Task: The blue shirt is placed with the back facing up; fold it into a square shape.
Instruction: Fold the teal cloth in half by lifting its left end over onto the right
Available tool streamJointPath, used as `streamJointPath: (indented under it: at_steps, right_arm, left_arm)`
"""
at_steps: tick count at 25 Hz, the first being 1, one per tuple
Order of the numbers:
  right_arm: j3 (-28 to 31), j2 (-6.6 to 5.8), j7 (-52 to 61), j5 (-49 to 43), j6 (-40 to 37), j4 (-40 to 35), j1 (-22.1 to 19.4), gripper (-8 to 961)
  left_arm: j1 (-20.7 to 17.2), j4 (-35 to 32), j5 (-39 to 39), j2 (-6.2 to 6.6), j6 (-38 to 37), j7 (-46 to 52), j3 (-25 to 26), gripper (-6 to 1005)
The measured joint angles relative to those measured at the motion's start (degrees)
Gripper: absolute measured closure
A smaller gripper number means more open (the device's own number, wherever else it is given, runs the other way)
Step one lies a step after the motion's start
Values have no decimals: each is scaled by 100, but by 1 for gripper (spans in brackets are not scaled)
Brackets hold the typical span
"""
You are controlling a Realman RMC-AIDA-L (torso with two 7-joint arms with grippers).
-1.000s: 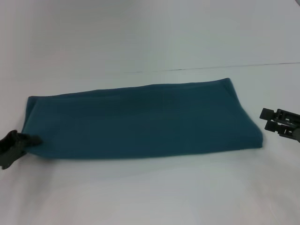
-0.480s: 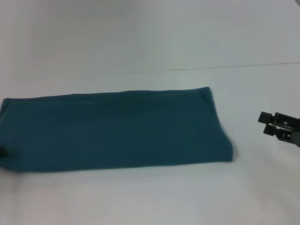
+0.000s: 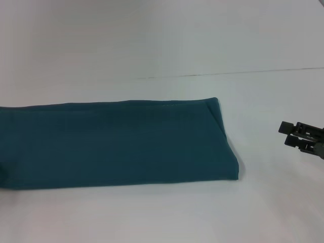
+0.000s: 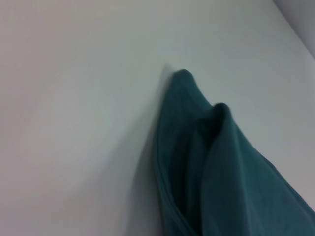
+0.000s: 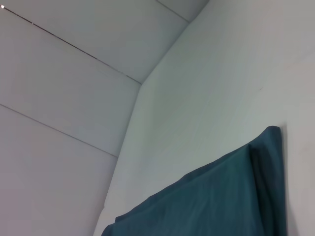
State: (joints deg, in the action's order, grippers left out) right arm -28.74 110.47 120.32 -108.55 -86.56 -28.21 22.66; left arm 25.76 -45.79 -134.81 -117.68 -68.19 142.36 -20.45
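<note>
- Spreading pale and plain under everything, a white table (image 3: 152, 217), with a thin dark seam (image 3: 228, 74) running across beyond the blue shirt (image 3: 116, 147).
- Lying as a long folded band, the blue shirt, plain back up, reaching past the picture edge on the robot's left.
- Sliding leftward compared with a second ago, so that its right end now sits far nearer the middle.
- Hanging just off the table, well apart from the shirt's right end, the right gripper (image 3: 295, 137), seemingly holding nothing; jaw gap impossible to tell.
- Missing from the head view, the left gripper; likely dragging the shirt's left end, though grip unseen.
- Showing bunched fabric layers close up in the left wrist view.
- Probably repositioning the band ahead of the crosswise folds needed for a square.
</note>
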Motion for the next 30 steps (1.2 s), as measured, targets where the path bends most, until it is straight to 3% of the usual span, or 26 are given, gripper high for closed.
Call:
streamJointPath:
  at_steps: [9, 16, 22, 30]
  right_arm:
    - [0, -4, -14, 0, 0, 0, 2, 129]
    - [0, 1, -16, 1, -2, -1, 11, 129]
    - [1, 2, -17, 1, 0, 0, 11, 129]
    - [-10, 10, -18, 1, 19, 8, 16, 129]
  left_arm:
    - [22, -66, 62, -27, -195, 0, 19, 955]
    - [116, -442, 679, -36, -947, -13, 10, 956]
    - [485, -591, 1161, 6, -1668, 5, 0, 956]
    - [1080, -623, 1364, -44, -2028, 62, -195, 955]
